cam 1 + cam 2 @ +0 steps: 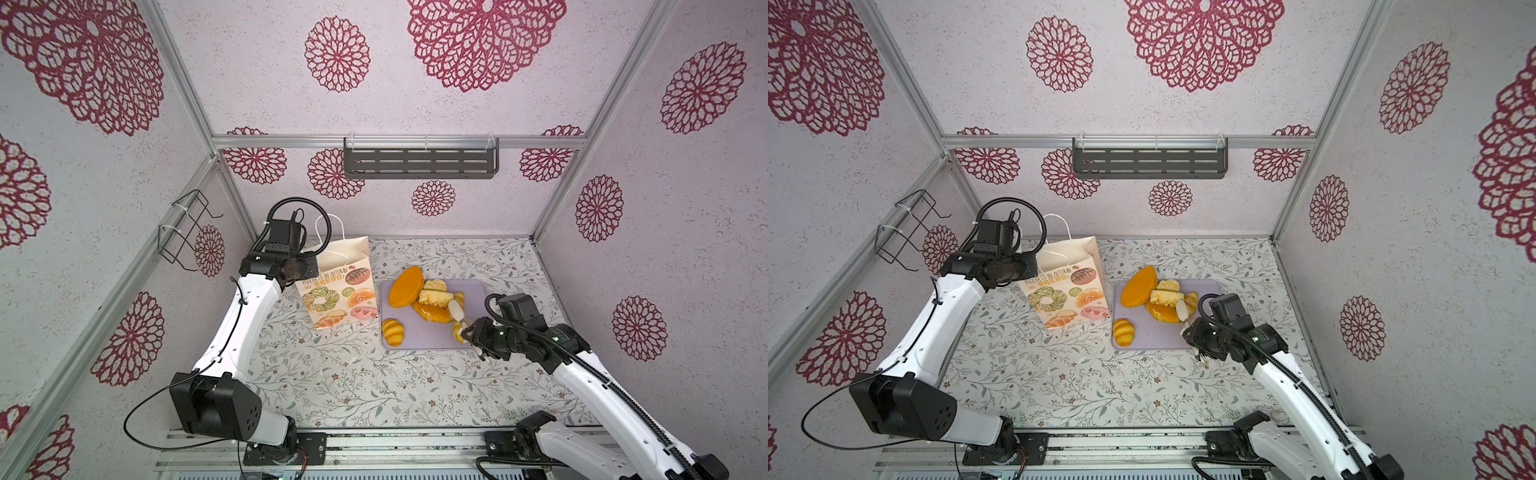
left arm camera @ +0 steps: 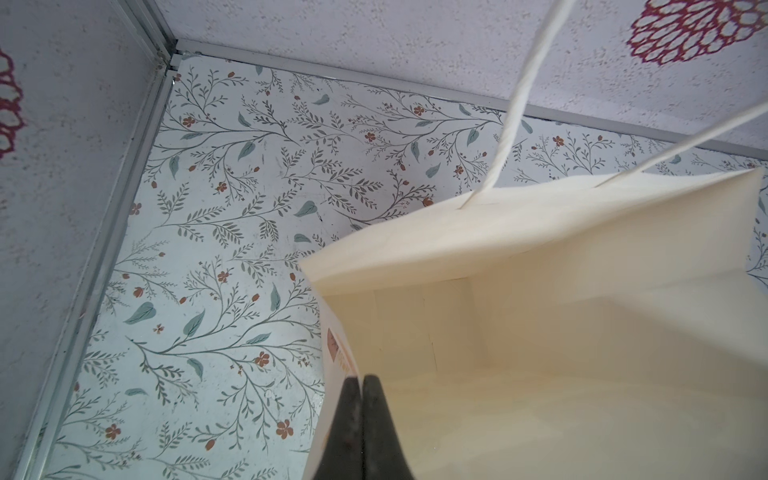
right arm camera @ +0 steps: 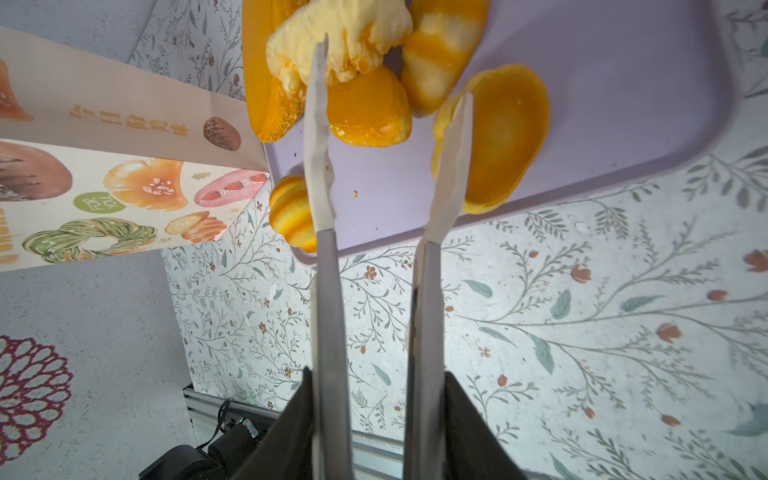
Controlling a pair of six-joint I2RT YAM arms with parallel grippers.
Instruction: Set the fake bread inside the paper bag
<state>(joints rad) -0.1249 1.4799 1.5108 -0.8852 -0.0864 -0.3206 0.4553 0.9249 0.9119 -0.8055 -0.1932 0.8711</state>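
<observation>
The floral surface (image 1: 353,386) spreads beneath both arms. On it the paper bag (image 1: 341,291) stands upright with its mouth up. The left end effector (image 2: 362,415) is pinched closed on the bag's rim, and the cream inside opens ahead of it. The lilac tray (image 1: 432,338) lies just ahead of the right end effector (image 3: 376,419). The fake bread (image 1: 406,287) is piled on the tray beyond that end effector, and one striped bun (image 1: 392,332) sits apart at the tray's bag-side edge. The right end effector grips tongs (image 3: 328,291) whose white tips stand apart. One tip overlaps a pale lumpy loaf (image 3: 345,37) and the other a flat golden bun (image 3: 505,133).
</observation>
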